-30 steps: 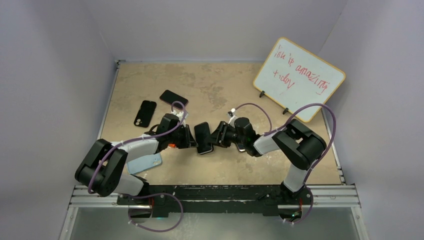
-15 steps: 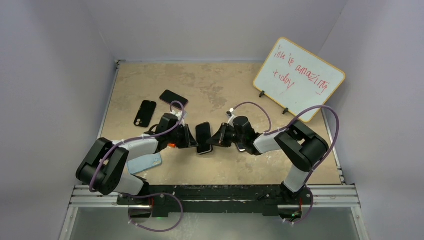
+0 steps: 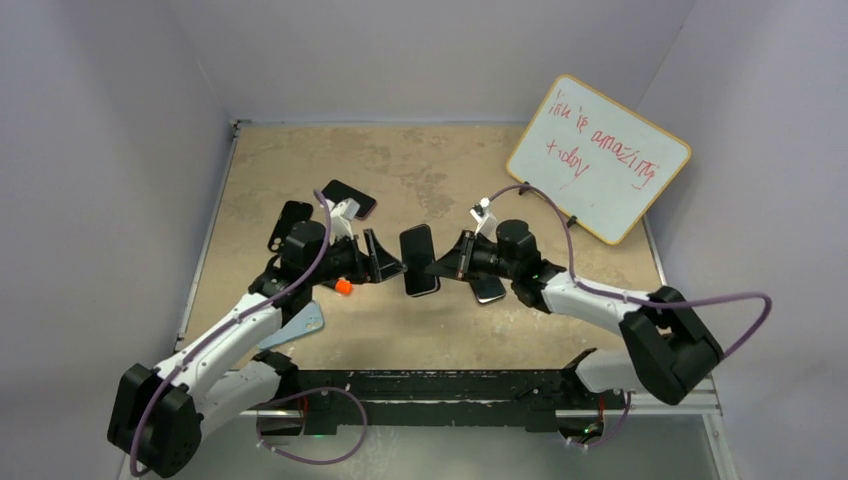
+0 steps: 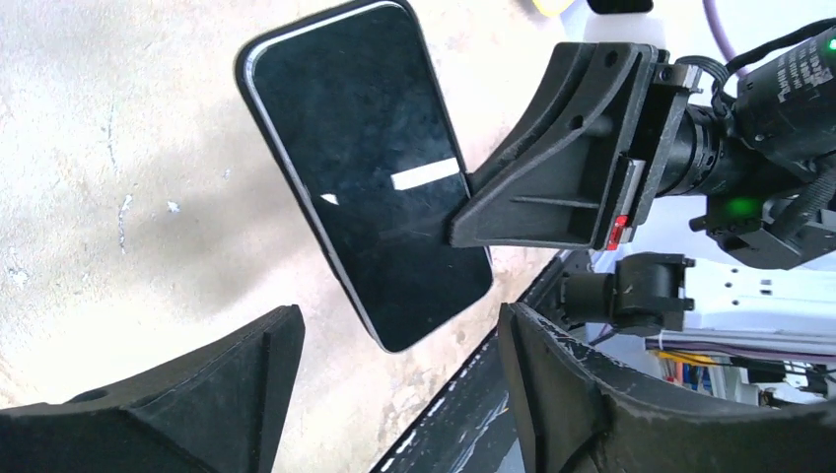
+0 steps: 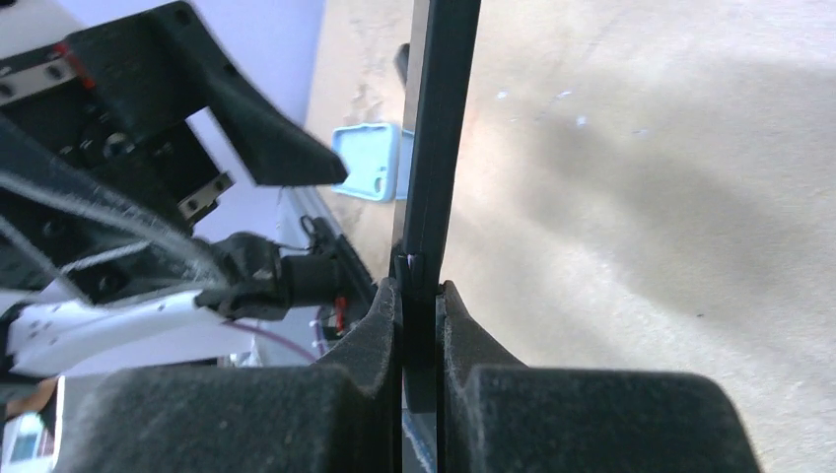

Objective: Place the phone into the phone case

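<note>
A black phone (image 3: 419, 260) hangs above the middle of the table, roughly flat, face up. My right gripper (image 3: 447, 264) is shut on its right side. In the right wrist view the phone (image 5: 439, 118) shows edge-on, pinched between the pads of that gripper (image 5: 421, 296). My left gripper (image 3: 386, 258) is open just left of the phone and does not touch it. In the left wrist view the phone's dark screen (image 4: 370, 177) lies beyond the spread fingers of my left gripper (image 4: 399, 370). A light blue phone case (image 3: 302, 322) lies flat near the left arm, also seen in the right wrist view (image 5: 373, 163).
A black case or phone (image 3: 290, 226) and another dark phone (image 3: 348, 197) lie at the back left. One more phone (image 3: 488, 290) lies under the right arm. A small orange object (image 3: 343, 286) sits beside the left arm. A whiteboard (image 3: 598, 157) leans at the back right.
My left gripper let go of the phone, opened and rose. My right gripper closed on the phone and now carries it alone, slightly farther back.
</note>
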`<state>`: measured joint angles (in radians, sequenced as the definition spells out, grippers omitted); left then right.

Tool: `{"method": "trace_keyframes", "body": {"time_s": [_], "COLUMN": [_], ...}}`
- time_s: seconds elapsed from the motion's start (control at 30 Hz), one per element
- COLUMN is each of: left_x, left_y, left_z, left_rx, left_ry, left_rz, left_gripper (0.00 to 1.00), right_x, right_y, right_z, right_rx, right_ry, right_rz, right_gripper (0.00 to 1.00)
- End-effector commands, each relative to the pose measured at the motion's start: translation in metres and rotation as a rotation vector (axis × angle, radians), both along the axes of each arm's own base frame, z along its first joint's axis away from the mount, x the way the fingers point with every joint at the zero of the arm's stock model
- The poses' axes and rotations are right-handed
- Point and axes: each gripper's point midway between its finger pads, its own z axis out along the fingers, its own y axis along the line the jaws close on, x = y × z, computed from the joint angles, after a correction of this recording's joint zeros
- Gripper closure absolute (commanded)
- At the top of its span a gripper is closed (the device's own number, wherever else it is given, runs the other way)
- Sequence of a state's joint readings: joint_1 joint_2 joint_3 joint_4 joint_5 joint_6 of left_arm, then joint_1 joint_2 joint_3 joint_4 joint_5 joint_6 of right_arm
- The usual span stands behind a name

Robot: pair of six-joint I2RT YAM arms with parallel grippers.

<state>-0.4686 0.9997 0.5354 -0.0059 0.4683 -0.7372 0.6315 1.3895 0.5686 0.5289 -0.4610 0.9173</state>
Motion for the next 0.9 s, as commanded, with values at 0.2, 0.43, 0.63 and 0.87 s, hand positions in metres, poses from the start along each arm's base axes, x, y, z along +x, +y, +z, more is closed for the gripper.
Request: {"method": "trace_keyframes", "body": {"time_s": [0.2, 0.43, 0.63, 0.87], "left_x": [-0.014, -0.030, -0.034, -0.031], "left_y": [0.001, -0.010, -0.010, -0.013], "left_z": [0.088, 0.130, 0.148, 0.136], "left_rx": [-0.213, -0.385, -0.459, -0.477], "left_ry": [-0.173, -0.235, -0.280, -0.217], "left_rz": [-0.023, -0.121, -0.130, -0.120], "left_gripper": [0.13, 0.14, 0.24, 0.61], "right_x": [-0.044, -0.065, -0.077, -0.076], "right_y": [-0.002, -0.005, -0.006, -0.006], "right_z": [0.115, 0.158, 0.166, 0.157], "right_rx": [0.285, 0.424, 0.493, 0.490], "right_ry": [-0.282, -0.332, -0.306, -0.272], "right_rz": [0.182, 0.255, 0.304, 0.291], "right_gripper": [1.00, 1.00, 1.00, 1.00]}}
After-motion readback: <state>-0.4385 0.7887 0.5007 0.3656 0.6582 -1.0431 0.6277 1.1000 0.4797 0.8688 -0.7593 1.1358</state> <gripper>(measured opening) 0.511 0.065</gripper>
